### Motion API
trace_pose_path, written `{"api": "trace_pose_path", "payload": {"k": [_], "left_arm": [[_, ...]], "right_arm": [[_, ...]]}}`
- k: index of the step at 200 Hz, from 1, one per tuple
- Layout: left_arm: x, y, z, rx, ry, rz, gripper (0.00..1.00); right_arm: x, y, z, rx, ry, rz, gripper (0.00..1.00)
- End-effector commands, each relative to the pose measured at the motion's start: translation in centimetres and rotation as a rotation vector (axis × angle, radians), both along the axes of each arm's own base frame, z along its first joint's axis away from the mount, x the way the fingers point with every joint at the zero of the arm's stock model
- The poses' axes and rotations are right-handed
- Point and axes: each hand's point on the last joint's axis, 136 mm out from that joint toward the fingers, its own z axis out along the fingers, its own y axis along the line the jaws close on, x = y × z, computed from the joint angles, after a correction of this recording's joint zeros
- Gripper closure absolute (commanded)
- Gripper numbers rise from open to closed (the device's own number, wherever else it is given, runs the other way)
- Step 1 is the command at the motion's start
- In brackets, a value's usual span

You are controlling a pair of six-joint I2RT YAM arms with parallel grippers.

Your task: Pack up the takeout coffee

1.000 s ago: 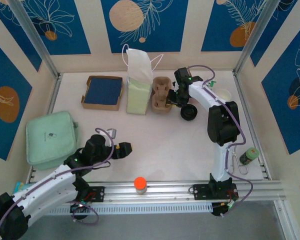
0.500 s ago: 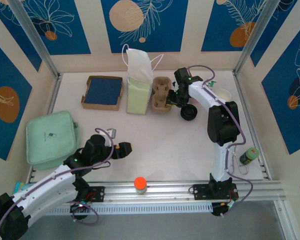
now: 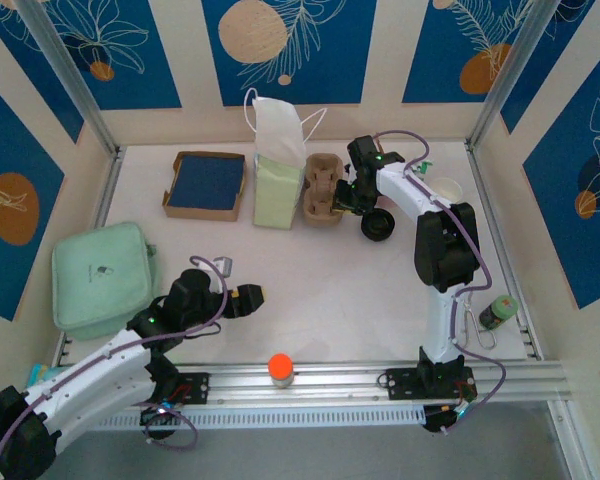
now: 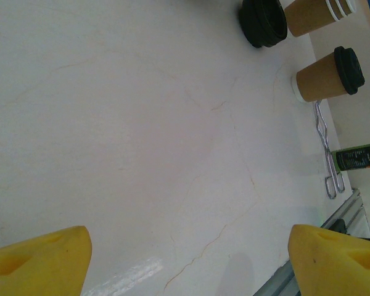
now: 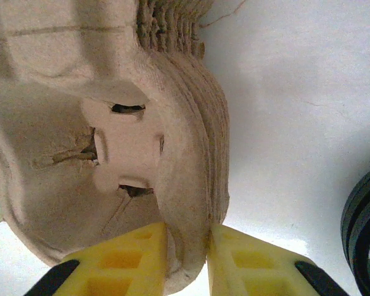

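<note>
The pulp cup carrier (image 3: 323, 188) stands just right of the pale green paper bag (image 3: 278, 180), at the far side of the bench (image 3: 310, 270). We judge it light and fairly stiff along its moulded rim, yet easily torn or crushed. Its ribbed edge suggests several nested trays, so a lift may bring up more than one. The outer rim wall looks the sensible hold, and the right end effector (image 5: 186, 246) pinches exactly there, one yellow pad on each face. A stack of black lids (image 3: 378, 227) lies further right of the bag, beyond the carrier. The left end effector (image 4: 186, 259), well nearer than the bag, hangs spread wide over bare bench, holding nothing.
</note>
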Motion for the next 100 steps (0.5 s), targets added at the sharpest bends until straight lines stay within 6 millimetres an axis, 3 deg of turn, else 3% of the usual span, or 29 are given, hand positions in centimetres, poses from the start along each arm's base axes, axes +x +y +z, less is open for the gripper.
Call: {"api": "trace_pose_path", "payload": {"k": [1, 100], "left_arm": [[0.15, 0.59, -0.28, 0.009, -0.003, 0.020, 0.17], [0.05, 0.67, -0.14, 0.002, -0.004, 0.023, 0.17]], "right_arm": [[0.06, 0.39, 2.71, 0.017, -0.045, 0.002, 0.78], [-0.13, 0.42, 3.46, 0.014, -0.058, 0.004, 0.77]]}}
